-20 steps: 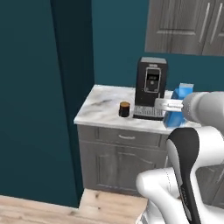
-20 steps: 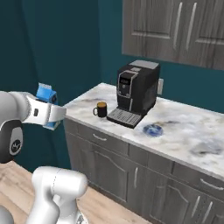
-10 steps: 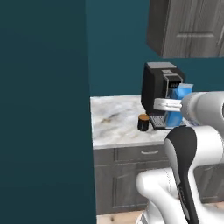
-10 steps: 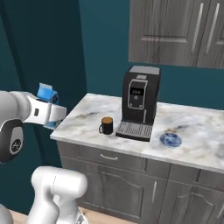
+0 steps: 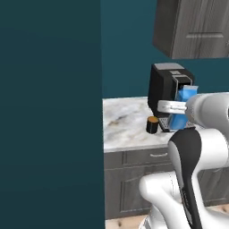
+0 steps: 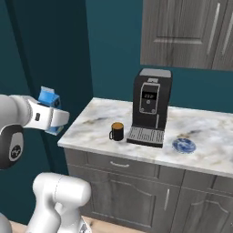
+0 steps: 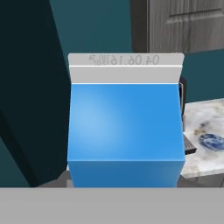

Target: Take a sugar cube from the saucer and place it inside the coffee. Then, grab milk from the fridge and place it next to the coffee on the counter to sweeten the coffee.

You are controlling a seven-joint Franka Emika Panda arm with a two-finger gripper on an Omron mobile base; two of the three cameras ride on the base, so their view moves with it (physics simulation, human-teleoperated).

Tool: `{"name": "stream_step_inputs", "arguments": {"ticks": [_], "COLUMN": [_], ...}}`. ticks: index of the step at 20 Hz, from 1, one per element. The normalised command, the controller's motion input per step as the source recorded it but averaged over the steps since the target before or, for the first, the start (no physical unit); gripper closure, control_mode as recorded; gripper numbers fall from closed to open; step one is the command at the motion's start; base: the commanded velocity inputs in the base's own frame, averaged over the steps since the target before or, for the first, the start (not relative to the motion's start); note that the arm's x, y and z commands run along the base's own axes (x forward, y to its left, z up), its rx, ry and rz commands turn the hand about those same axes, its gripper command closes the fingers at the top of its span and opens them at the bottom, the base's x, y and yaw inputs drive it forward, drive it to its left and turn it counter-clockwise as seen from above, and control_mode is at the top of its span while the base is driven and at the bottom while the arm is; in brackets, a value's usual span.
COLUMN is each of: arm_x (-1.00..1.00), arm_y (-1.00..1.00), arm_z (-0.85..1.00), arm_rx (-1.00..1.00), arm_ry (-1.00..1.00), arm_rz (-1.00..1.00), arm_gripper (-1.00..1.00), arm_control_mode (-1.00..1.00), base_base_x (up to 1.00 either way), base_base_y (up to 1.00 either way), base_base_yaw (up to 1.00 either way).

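Note:
My gripper (image 6: 49,116) is shut on the milk (image 7: 124,127), a bright blue carton with a pale top, held upright in the air left of the counter (image 6: 91,125). In the left base view the milk (image 5: 184,111) hangs in front of the coffee machine. The coffee (image 6: 117,131), a black cup with an orange-brown top, stands on the marble just left of the machine's tray; it is also the coffee (image 5: 152,125) near the counter's front. The blue saucer (image 6: 184,145) lies right of the machine, and the saucer (image 7: 213,142) peeks past the carton. The fridge is out of view.
A black coffee machine (image 6: 150,107) stands at the counter's back. Dark grey upper cabinets (image 6: 186,32) hang above it and drawers (image 6: 118,164) sit below the slab. A tall dark teal panel (image 5: 49,112) rises close on the left of the counter.
The base has driven, so the whole scene has shifted: the counter, cup and machine now sit nearer and more to the side. The gripper still holds the milk.

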Motion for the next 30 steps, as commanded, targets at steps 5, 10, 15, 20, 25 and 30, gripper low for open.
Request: {"name": "stream_step_inputs", "arguments": {"ticks": [5, 10, 15, 20, 25, 30], "arm_x": [0.00, 0.00, 0.00, 0.23, 0.61, 0.31], "arm_y": [0.00, 0.00, 0.00, 0.00, 0.02, 0.00], "arm_z": [0.00, 0.00, 0.00, -0.02, -0.29, -0.45], "arm_rx": [0.00, 0.00, 0.00, 0.00, 0.00, 0.00], "arm_ry": [0.00, 0.00, 0.00, 0.00, 0.00, 0.01], "arm_rz": [0.00, 0.00, 0.00, 0.00, 0.00, 0.00], "arm_gripper": [1.00, 1.00, 1.00, 1.00, 1.00, 1.00], "arm_control_mode": [1.00, 1.00, 1.00, -1.00, -1.00, -1.00], "base_base_x": [-0.42, -0.51, -0.01, 0.00, 0.00, 0.00], "base_base_y": [0.00, 0.00, 0.00, 0.00, 0.00, 0.00], "base_base_yaw": [0.00, 0.00, 0.00, 0.00, 0.00, 0.00]}}
